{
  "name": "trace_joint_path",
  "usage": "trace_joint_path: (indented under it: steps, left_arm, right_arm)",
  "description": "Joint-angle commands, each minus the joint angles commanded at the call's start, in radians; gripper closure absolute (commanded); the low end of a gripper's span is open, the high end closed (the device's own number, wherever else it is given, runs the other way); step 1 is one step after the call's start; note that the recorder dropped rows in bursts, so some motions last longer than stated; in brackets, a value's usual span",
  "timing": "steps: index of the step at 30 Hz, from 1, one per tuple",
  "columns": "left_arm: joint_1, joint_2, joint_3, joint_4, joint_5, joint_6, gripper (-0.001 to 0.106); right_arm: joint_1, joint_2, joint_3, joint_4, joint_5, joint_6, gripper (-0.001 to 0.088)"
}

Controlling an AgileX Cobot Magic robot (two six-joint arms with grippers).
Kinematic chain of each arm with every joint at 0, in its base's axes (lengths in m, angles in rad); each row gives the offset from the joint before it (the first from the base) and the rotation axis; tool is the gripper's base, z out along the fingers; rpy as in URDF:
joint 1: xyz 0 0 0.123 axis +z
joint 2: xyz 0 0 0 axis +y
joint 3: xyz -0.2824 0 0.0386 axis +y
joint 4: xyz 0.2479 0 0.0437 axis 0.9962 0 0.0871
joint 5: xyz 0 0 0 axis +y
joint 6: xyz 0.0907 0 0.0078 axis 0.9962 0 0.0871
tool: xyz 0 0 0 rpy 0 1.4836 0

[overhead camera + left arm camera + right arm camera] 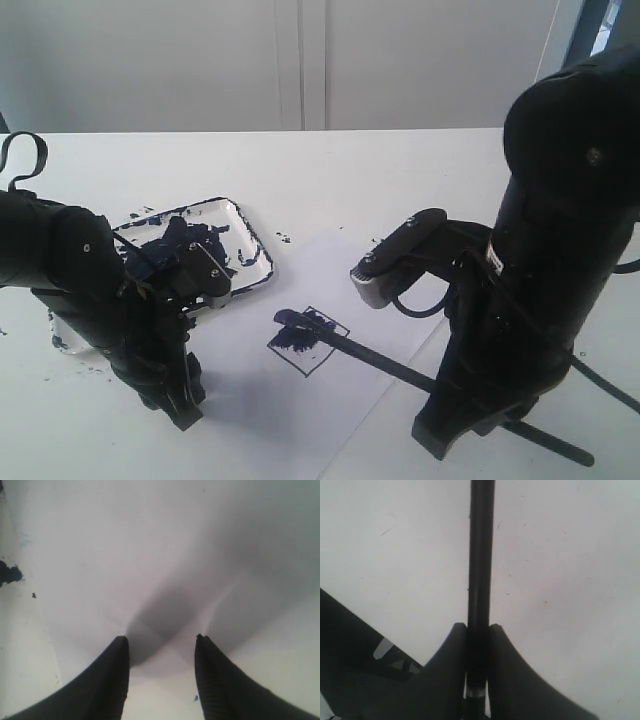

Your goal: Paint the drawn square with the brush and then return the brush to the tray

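The drawn square point(308, 341) lies tilted on a white paper sheet, its far corner smeared with dark blue paint and the rest outlined in black. The brush point(380, 360) is held slanted across the sheet with its painted tip above the paper, just past the square's edge. My right gripper point(437, 392) is shut on the black shaft point(481, 555), fingers point(507, 655) pressed on both sides, gripper point(477, 627). The tray point(250, 240), splattered blue, sits at the back left, partly hidden by my left arm. My left gripper point(185, 412) point(161, 639) points down at the sheet's left edge, open and holding nothing.
The white paper sheet point(290, 420) lies slanted on the white table point(400, 170). Blue paint spots mark the table near the tray point(285, 238) and show in the left wrist view point(10, 573). A black cable point(425, 305) loops beside the right arm.
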Motion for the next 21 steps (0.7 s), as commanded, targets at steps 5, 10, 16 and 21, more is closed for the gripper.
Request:
trace_joint_path:
  steps: [5,10,16,21]
  left_arm:
    - [0.000,0.000,0.000,0.000,0.000,0.000,0.057]
    - [0.000,0.000,0.000,0.000,0.000,0.000,0.057]
    - [0.000,0.000,0.000,0.000,0.002,0.000,0.057]
    - [0.000,0.000,0.000,0.000,0.002,0.000,0.057]
  right_arm:
    - [0.000,0.031,0.000,0.011,0.000,-0.008,0.0868]
    - [0.000,0.052,0.000,0.013,0.000,-0.008,0.0868]
    - [0.000,0.064,0.000,0.017,0.000,-0.010,0.0868]
    - [0.000,0.078,0.000,0.017,0.000,-0.012,0.0868]
